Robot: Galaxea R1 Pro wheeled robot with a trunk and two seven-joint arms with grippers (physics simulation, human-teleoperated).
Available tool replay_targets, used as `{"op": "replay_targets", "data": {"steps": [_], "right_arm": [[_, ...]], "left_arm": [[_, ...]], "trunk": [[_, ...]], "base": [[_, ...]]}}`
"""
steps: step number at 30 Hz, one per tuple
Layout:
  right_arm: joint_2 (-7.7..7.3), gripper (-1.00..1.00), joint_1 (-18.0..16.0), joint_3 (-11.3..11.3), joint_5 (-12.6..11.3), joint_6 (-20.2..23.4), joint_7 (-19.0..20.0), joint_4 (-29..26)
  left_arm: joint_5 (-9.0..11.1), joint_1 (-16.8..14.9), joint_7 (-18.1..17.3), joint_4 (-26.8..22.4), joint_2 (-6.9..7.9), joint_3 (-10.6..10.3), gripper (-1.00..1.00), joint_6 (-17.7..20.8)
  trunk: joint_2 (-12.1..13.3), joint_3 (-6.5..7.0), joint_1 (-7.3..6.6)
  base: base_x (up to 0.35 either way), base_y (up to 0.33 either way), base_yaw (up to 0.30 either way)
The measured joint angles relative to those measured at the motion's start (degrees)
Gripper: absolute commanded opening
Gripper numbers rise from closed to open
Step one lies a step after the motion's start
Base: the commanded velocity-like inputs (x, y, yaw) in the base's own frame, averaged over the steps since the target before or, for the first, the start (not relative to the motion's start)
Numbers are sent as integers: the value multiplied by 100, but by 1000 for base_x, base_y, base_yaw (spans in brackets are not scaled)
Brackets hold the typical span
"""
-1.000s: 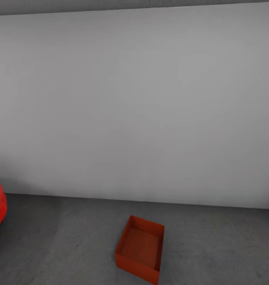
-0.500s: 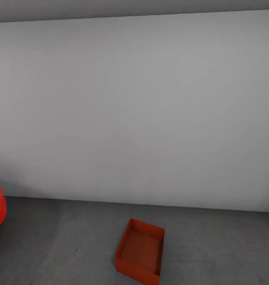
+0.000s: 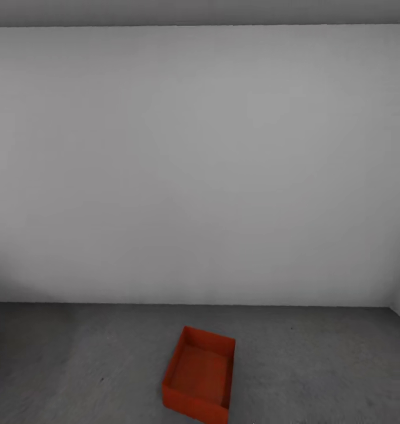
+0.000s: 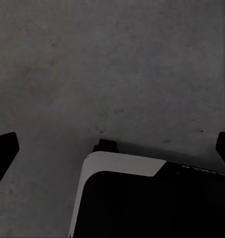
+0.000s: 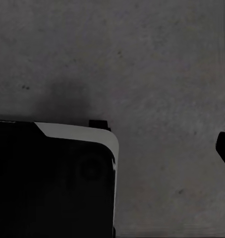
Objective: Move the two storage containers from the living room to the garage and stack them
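One storage container (image 3: 198, 376) sits on the concrete floor (image 3: 317, 365); both pincers spread wide, empty, risking a return without the second.

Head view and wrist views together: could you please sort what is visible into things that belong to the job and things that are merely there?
Belonging to the job:
- storage container, orange-red, open-topped, standing on the floor
- floor, grey concrete

Merely there:
- wall, plain pale grey
- robot base, dark with a white edge, seen in the wrist views
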Motion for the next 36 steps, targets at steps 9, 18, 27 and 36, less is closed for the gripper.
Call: {"op": "replay_targets", "data": {"steps": [9,18,27,36], "right_arm": [[-2,100,0,0,-8,0,29,2],[-1,100,1,1,-8,9,40,7],[-1,100,1,1,-8,10,48,8],[-8,100,0,0,-6,9,48,2]], "left_arm": [[-1,0,0,-1,1,0,100,0],[0,0,0,1,-2,0,100,0],[0,0,0,-2,0,0,100,0],[-4,0,0,-1,1,0,100,0]], "trunk": [[0,0,0],[0,1,0],[0,1,0],[0,1,0]], "base": [[0,0,-297],[0,0,-298],[0,0,-298],[0,0,-298]]}}
